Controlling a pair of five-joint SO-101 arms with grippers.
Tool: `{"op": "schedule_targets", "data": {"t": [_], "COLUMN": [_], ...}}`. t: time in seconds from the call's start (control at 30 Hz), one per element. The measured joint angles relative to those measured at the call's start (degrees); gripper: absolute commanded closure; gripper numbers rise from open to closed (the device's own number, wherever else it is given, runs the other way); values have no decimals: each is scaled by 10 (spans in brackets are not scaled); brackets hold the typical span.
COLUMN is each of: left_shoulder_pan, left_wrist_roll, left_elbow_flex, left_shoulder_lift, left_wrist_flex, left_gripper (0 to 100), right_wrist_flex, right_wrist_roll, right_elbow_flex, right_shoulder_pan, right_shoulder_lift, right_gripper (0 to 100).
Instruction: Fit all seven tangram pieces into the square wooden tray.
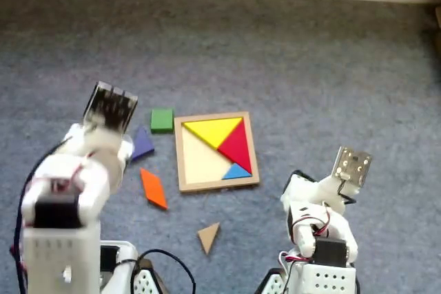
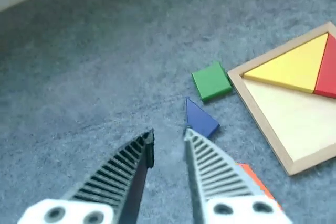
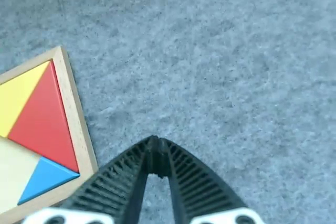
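**A:** Where do the pieces lie?

**B:** Three are in the tray: the yellow triangle, the red triangle and the light blue triangle. Four lie loose on the worktop. The green square is just beside the tray's corner and the dark blue triangle is near it. The orange parallelogram and the tan triangle are nearer the arms.

**A:** And the pincers?

**B:** The left pincer is spread a little and holds nothing. Its tips hang well above the level of the dark blue triangle. The right pincer is pressed together and empty, over bare worktop next to the tray.

**A:** How will that triangle handle?

**B:** I judge it light, stiff and thin, and it looks like painted wood, so its faces may be slick. It lies flat and only its narrow edges offer a hold. I'd pinch it low, from the long edge across to the opposite side, near the middle. A grip near a point would likely let it twist.
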Motion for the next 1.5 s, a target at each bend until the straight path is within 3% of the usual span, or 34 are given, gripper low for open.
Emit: {"op": "schedule_targets", "data": {"t": [0.2,0.33,0.57,0.77,1.0,1.27,1.5], "left_shoulder_pan": [0,0,0,0,6,15,25], "left_wrist_roll": [3,55,170,214,224,249,250], "left_elbow_flex": [-120,-206,-348,-445,-549,-680,-724], "left_shoulder_lift": [281,427,605,747,883,972,1029], "left_wrist_flex": [-3,-4,-5,-6,2,96,123], "left_gripper": [777,777,776,771,726,708,710], "right_wrist_flex": [0,0,0,0,0,0,0], "right_wrist_roll": [0,0,0,0,0,0,0], "right_elbow_flex": [0,0,0,0,0,0,0], "right_shoulder_pan": [0,0,0,0,0,0,0], "right_shoulder_lift": [0,0,0,0,0,0,0], "right_gripper": [994,994,994,994,994,994,994]}}
